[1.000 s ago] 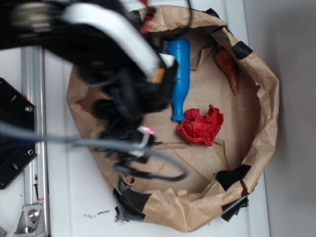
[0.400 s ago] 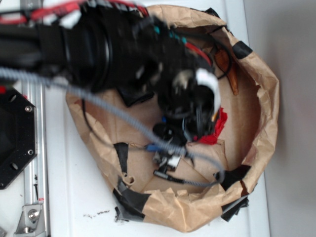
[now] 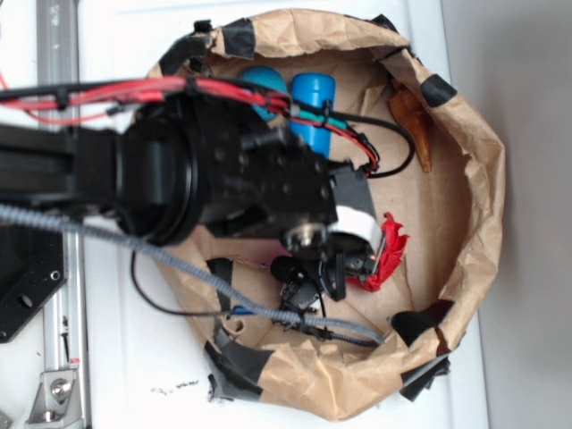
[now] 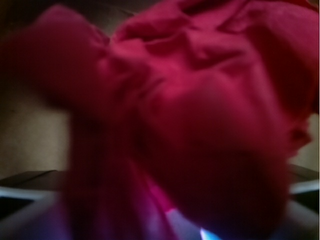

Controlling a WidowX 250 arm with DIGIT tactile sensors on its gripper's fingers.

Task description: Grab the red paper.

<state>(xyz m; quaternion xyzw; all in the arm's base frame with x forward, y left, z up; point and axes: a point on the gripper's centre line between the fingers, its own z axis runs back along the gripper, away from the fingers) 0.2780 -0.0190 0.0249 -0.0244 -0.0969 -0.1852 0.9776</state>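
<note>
The red paper [image 3: 390,254] is a bright red crumpled wad on the floor of the brown paper basin, right of centre. Only its right part shows in the exterior view; the rest is under my arm. My gripper [image 3: 362,250] is down right over the wad's left side, and its fingers are hidden under the black wrist. In the wrist view the red paper [image 4: 200,100] fills nearly the whole frame, blurred and very close. I cannot see whether the jaws are open or shut on it.
The basin's crumpled brown paper wall [image 3: 483,179], patched with black tape, rings the work area. A blue cylinder [image 3: 313,94] and a blue ball [image 3: 261,80] lie at the back. A brown-orange pointed object [image 3: 413,121] leans by the right wall. A metal rail [image 3: 55,45] runs at the left.
My arm has swung right and down onto the red paper, covering most of it. The blue cylinder and ball at the back have come into view.
</note>
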